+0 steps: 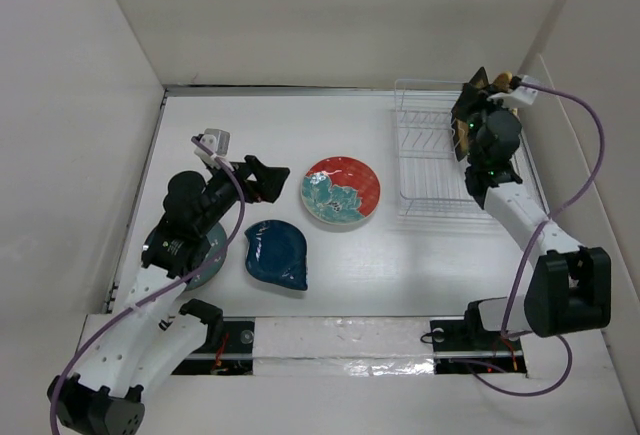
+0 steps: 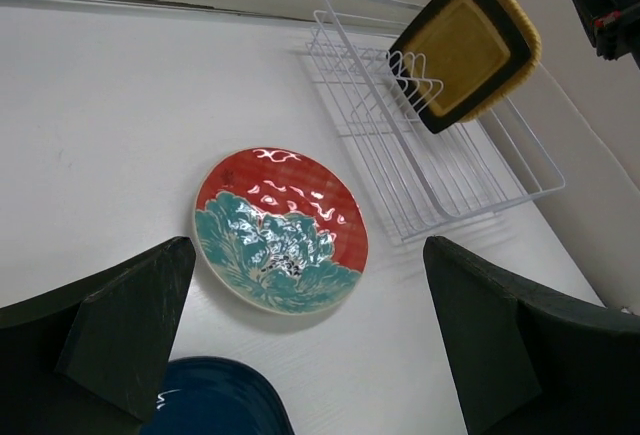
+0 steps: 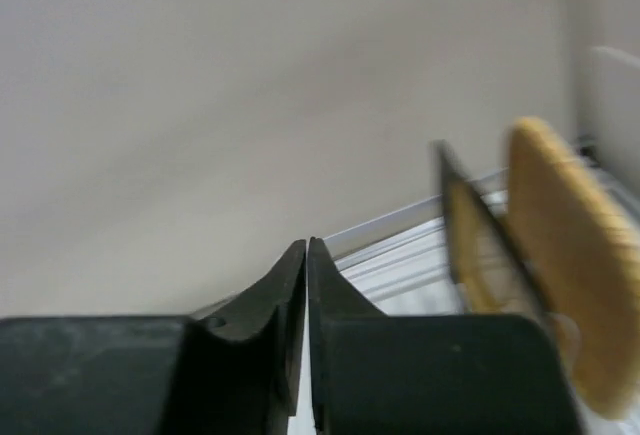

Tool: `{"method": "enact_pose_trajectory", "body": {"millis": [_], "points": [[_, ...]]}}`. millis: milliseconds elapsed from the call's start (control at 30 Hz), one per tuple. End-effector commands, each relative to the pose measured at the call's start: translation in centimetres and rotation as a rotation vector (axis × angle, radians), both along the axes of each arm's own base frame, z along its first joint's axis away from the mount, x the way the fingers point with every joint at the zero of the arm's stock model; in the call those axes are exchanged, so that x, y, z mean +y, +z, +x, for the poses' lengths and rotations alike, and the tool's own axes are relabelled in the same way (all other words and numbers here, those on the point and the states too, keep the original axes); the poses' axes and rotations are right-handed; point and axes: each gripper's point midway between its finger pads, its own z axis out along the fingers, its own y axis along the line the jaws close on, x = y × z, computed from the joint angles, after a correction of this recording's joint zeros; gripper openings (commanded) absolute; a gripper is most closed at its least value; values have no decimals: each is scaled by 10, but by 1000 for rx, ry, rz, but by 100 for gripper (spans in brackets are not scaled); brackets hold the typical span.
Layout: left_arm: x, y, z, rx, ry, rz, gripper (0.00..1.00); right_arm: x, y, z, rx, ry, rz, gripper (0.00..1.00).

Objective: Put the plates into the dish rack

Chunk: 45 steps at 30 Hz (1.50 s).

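Observation:
The white wire dish rack (image 1: 428, 158) (image 2: 452, 177) stands at the back right. A square black-rimmed yellow plate (image 2: 462, 47) (image 3: 478, 245) stands on edge in it, with a round orange plate (image 2: 524, 31) (image 3: 568, 255) right behind. My right gripper (image 1: 468, 113) (image 3: 307, 245) hovers beside them, shut and holding nothing. The red plate with teal flowers (image 1: 341, 191) (image 2: 280, 230) lies flat mid-table. A dark blue leaf-shaped plate (image 1: 276, 253) (image 2: 215, 400) lies nearer me. My left gripper (image 1: 272, 181) (image 2: 308, 255) hangs open above and left of the red plate. A teal-grey plate (image 1: 213, 261) sits partly hidden under the left arm.
White walls enclose the table on the left, back and right. The rack sits close to the right wall. A purple cable (image 1: 590, 145) loops from the right arm along that wall.

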Motion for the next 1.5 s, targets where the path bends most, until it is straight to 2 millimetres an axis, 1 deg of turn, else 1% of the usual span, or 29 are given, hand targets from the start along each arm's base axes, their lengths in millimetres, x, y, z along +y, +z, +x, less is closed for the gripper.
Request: {"method": "enact_pose_trajectory", "body": {"millis": [0, 33, 67, 133, 167, 200, 267, 300, 333, 400, 467, 500, 533, 567, 633, 700, 733, 767, 833, 867, 900, 1000, 1033, 1133, 1233, 1267, 1333, 1367, 1467], "points": [[12, 34, 1, -93, 66, -42, 99, 73, -3, -7, 21, 231, 48, 1], [14, 38, 1, -105, 77, -48, 99, 89, -11, -9, 49, 272, 55, 0], [16, 41, 1, -115, 91, -55, 99, 121, -13, -15, 55, 354, 58, 0], [23, 56, -5, -170, 113, -84, 99, 159, -23, -24, 86, 477, 51, 0], [29, 64, -8, -195, 139, -96, 99, 188, -26, -32, 97, 554, 53, 0], [34, 70, -11, -219, 159, -101, 92, 210, -29, -36, 115, 629, 48, 0], [36, 72, -12, -231, 172, -104, 78, 244, -34, -44, 139, 714, 38, 0], [37, 72, -11, -231, 173, -104, 47, 279, -45, -58, 167, 820, 24, 0], [37, 72, -11, -228, 178, -104, 28, 293, -48, -63, 188, 851, 18, 0], [34, 63, -6, -187, 170, -89, 0, 316, -67, -74, 241, 894, 28, 6], [26, 55, -4, -158, 132, -80, 0, 326, -100, -75, 313, 910, 32, 16], [21, 46, -1, -131, 114, -71, 0, 335, -113, -82, 352, 945, 27, 17], [17, 45, 0, -127, 96, -74, 0, 342, -124, -89, 384, 962, 25, 18], [12, 38, 2, -109, 70, -65, 0, 344, -142, -96, 430, 973, 26, 22], [9, 39, 4, -105, 56, -54, 0, 354, -157, -113, 479, 1028, 15, 26], [7, 38, 4, -111, 42, -38, 0, 372, -171, -140, 525, 1100, -34, 33], [6, 39, 4, -114, 40, -38, 0, 377, -184, -154, 584, 1125, -64, 36], [6, 39, 4, -117, 37, -34, 0, 390, -191, -174, 606, 1168, -101, 43], [7, 37, 4, -110, 38, -25, 0, 394, -215, -192, 698, 1197, -130, 49], [7, 38, 3, -116, 38, -24, 0, 394, -222, -196, 725, 1208, -120, 53], [7, 35, 2, -112, 37, -23, 12, 399, -234, -208, 763, 1245, -116, 56], [11, 37, -1, -126, 49, -25, 28, 398, -256, -214, 825, 1252, -105, 62], [13, 37, -1, -125, 61, -23, 39, 400, -265, -218, 859, 1270, -105, 63], [20, 40, -3, -138, 90, -24, 49, 404, -277, -225, 896, 1275, -126, 64], [24, 43, -4, -153, 110, -22, 52, 403, -284, -223, 913, 1240, -147, 63], [24, 43, -5, -152, 112, -20, 52, 404, -291, -224, 931, 1245, -148, 63], [22, 44, -7, -155, 97, -22, 52, 407, -296, -224, 941, 1256, -148, 62], [22, 45, -7, -161, 95, -24, 52, 407, -302, -224, 955, 1252, -152, 60], [23, 43, -6, -153, 101, -16, 52, 417, -299, -223, 941, 1279, -122, 57]]}}
